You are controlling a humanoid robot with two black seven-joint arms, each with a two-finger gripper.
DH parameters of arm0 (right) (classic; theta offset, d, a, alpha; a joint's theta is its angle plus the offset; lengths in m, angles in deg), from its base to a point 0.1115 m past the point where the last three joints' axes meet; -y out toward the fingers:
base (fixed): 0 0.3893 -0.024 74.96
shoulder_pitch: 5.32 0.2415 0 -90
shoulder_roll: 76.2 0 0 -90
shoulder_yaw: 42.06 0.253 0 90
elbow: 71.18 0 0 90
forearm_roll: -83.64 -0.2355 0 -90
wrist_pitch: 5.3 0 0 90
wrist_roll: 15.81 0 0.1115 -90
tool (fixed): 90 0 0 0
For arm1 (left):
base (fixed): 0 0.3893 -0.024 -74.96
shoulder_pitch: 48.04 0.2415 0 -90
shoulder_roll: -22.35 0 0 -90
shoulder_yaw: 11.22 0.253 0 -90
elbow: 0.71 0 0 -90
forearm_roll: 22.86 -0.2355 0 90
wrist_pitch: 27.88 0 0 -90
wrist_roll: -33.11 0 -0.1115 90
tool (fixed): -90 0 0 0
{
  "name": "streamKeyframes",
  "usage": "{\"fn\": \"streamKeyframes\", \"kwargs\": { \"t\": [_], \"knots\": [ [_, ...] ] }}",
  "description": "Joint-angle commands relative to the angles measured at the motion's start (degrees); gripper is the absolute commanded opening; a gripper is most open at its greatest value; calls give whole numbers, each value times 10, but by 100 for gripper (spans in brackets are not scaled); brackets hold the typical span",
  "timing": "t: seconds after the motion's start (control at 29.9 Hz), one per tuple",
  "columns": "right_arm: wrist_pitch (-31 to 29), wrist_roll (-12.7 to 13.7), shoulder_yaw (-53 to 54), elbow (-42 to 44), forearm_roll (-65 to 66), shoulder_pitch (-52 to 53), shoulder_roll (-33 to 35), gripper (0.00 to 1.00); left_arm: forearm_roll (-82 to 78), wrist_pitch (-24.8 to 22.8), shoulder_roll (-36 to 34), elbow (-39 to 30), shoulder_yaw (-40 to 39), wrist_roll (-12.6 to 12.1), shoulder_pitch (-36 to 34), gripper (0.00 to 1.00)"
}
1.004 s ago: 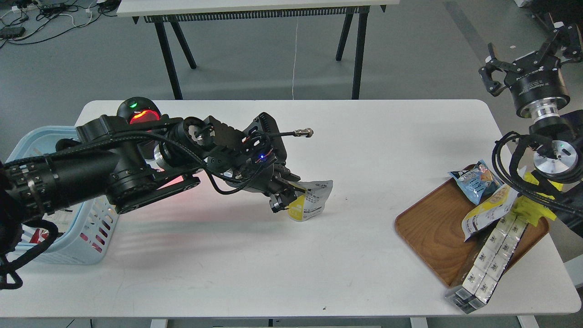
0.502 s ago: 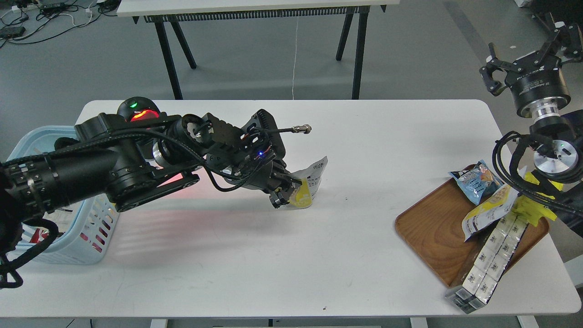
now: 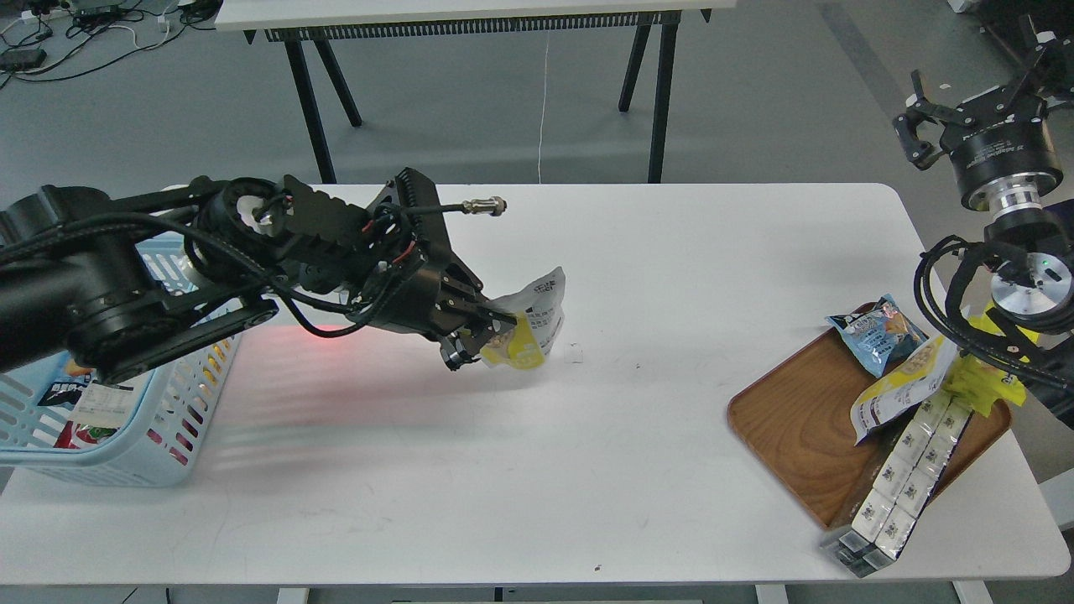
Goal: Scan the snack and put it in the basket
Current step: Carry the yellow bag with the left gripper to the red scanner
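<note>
Gripping one snack (image 3: 524, 329) above the desk (image 3: 537, 470), left jaws (image 3: 471, 335) clamped; one basket (image 3: 126, 436) behind them; right jaws (image 3: 965, 113) spread empty; three packs on one tray (image 3: 797, 428).

**Yellow, blue, wood-brown on white**

The snack (image 3: 522, 325) is white with dark print above, yellow below. The slotted basket (image 3: 159, 453) is light blue. A brown wood-grain tray (image 3: 797, 436) sits on the white table (image 3: 503, 486), where red light glows.

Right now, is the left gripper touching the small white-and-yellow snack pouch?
Touching. Head view: the left gripper is shut on the small white-and-yellow snack pouch's lower corner, holding it off the table.
</note>
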Motion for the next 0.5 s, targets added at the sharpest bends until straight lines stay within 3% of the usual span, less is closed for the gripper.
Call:
{"fn": "streamKeyframes", "kwargs": {
  "t": [0.0,0.23,0.47],
  "knots": [
    [-1,0,0,0,0,1,-1,99,0,0,-52,0,-6,0,0,0],
    [0,0,0,0,0,2,-4,99,0,0,-121,6,-5,0,-1,0],
    [0,0,0,0,0,2,-2,99,0,0,-138,39,-6,0,-1,0]
  ]
}}
